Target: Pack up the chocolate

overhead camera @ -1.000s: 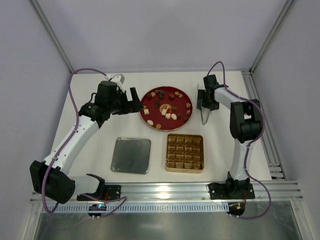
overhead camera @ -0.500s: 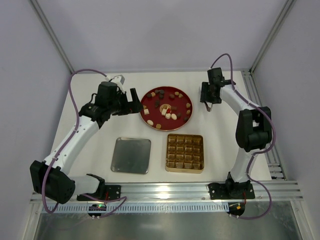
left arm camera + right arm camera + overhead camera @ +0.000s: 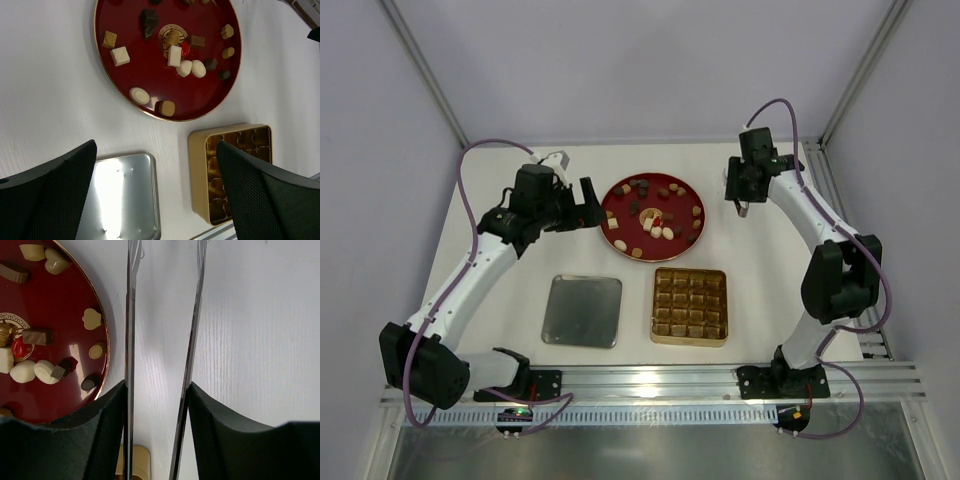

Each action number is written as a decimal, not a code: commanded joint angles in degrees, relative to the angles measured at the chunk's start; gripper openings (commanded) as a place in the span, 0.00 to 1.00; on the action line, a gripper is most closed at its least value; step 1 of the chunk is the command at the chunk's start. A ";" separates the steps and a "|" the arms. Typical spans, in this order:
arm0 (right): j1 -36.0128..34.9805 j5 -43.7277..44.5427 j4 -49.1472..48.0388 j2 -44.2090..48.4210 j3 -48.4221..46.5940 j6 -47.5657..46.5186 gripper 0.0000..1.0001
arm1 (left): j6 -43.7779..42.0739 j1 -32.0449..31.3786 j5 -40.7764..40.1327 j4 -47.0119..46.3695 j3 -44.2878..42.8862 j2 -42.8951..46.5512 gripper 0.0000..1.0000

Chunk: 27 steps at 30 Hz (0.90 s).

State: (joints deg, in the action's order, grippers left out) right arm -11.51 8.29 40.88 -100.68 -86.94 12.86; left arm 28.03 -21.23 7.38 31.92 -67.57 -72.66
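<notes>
Since a second ago your right arm has swung up and back from the table (image 3: 770,280) beside the plate (image 3: 145,75), carrying the tongs (image 3: 131,340) with it, while your left arm has stayed where it was. Your right gripper (image 3: 156,410) is clamped on the tongs. In the wrist view both metal blades lie against the inner faces of its fingers, with a gap between the blades and nothing caught in it. Your left gripper (image 3: 155,200) hangs just off the plate's left rim, jaws spread wide and empty.

The chocolate (image 3: 191,68) all sits on the red plate as scattered tan, dark and cream pieces. The gridded tin (image 3: 656,300) nearer the arm bases looks unfilled, and a flat silver lid (image 3: 582,311) lies to its left. You are at the very start of packing: the tool is in hand and the first piece is not yet picked.

Next, as I judge it, you need to bring the blade tips over the plate, which lies just left of them in the wrist view. Straddle one piece that stands apart from its neighbours, then squeeze gently. The pieces are small and may skid on the glossy plate or pop out from between the blades.
</notes>
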 commanded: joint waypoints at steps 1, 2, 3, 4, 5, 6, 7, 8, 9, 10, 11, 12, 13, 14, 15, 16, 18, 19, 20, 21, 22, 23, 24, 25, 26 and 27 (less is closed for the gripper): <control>-1.41 1.02 1.13 5.14 -2.10 1.11 0.51 | -0.43 0.40 0.88 -1.95 0.42 1.47 1.00; -1.67 0.85 1.30 5.49 -2.18 1.29 0.51 | -0.43 0.40 0.89 -1.95 0.42 1.47 1.00; -1.94 0.76 1.65 5.85 -2.27 1.37 0.51 | -0.35 0.32 0.89 -1.86 0.42 1.47 1.00; -2.64 0.76 2.26 6.46 -2.27 1.55 0.51 | -0.35 0.40 0.80 -1.86 0.42 1.38 1.00; -3.08 0.67 2.44 7.07 -2.19 1.73 0.50 | -0.35 0.32 0.88 -2.04 0.42 1.47 1.00; -3.78 0.58 2.62 7.43 -2.10 1.90 0.50 | -0.43 0.40 0.88 -1.95 0.51 1.47 1.00; -5.18 0.41 2.97 8.30 -2.01 1.90 0.50 | -0.43 0.32 0.80 -1.95 0.51 1.38 1.00; -6.06 0.15 3.06 8.75 -2.01 1.99 0.50 | -0.35 0.40 0.88 -2.04 0.51 1.38 1.00; -6.94 0.14 3.32 9.10 -2.01 2.16 0.50 | -0.26 0.40 0.88 -1.95 0.42 1.38 1.00; -7.82 0.06 3.67 9.80 -2.10 2.34 0.50 | -0.35 0.40 0.97 -2.04 0.42 1.38 1.00; -9.66 -0.03 3.94 9.98 -2.18 2.43 0.49 | -0.35 0.40 0.89 -2.04 0.34 1.30 1.00; -10.54 -0.56 4.03 10.24 -2.27 2.87 0.49 | -0.26 0.40 0.89 -2.04 0.33 1.21 1.00; -11.42 -1.00 4.20 10.42 -2.27 2.87 0.49 | -0.17 0.40 0.97 -2.13 0.42 1.21 1.00; -12.82 -1.52 4.29 10.68 -2.27 3.13 0.49 | -0.17 0.40 1.06 -2.13 0.42 1.30 1.00; -13.80 -1.96 4.38 10.60 -2.36 3.48 0.49 | -0.26 0.40 1.06 -2.13 0.42 1.30 1.00; -14.41 -2.14 4.47 10.60 -2.19 3.66 0.49 | -0.26 0.40 0.97 -2.13 0.51 1.21 1.00; -16.17 -2.49 4.38 10.33 -2.01 3.84 0.49 | -0.17 0.40 0.97 -2.13 0.60 1.30 1.00; -16.61 -2.67 4.38 10.16 -1.66 4.01 0.48 | -0.26 0.40 0.89 -2.13 0.60 1.38 1.00; -17.14 -2.84 4.47 9.98 -1.48 3.93 0.48 | -0.26 0.40 0.89 -2.13 0.69 1.38 1.00; -17.93 -2.93 4.47 10.07 -1.31 3.92 0.48 | -0.35 0.40 0.89 -2.13 0.77 1.38 1.00; -18.28 -2.76 4.29 9.98 -0.70 3.92 0.48 | -0.35 0.40 0.80 -2.13 0.77 1.38 1.00; -18.55 -2.76 4.29 9.98 -0.43 4.01 0.48 | -0.35 0.40 0.71 -2.13 0.86 1.47 1.00; -18.72 -2.84 4.21 9.72 0.01 4.10 0.47 | -0.26 0.40 0.80 -2.13 0.95 1.38 1.00; -18.99 -3.11 4.20 9.72 0.62 4.10 0.47 | -0.17 0.40 0.80 -2.04 0.95 1.47 1.00; -19.16 -3.81 3.94 9.72 0.98 4.01 0.46 | -0.17 0.40 0.88 -2.13 0.95 1.38 1.00; -19.51 -4.16 3.59 9.72 1.50 3.93 0.47 | -0.17 0.40 0.80 -2.13 0.95 1.30 1.00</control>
State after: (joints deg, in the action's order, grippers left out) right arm -30.30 5.48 45.54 -92.31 -86.19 16.47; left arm 28.05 -21.23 7.60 31.83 -66.78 -72.62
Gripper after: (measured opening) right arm 0.472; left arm 0.996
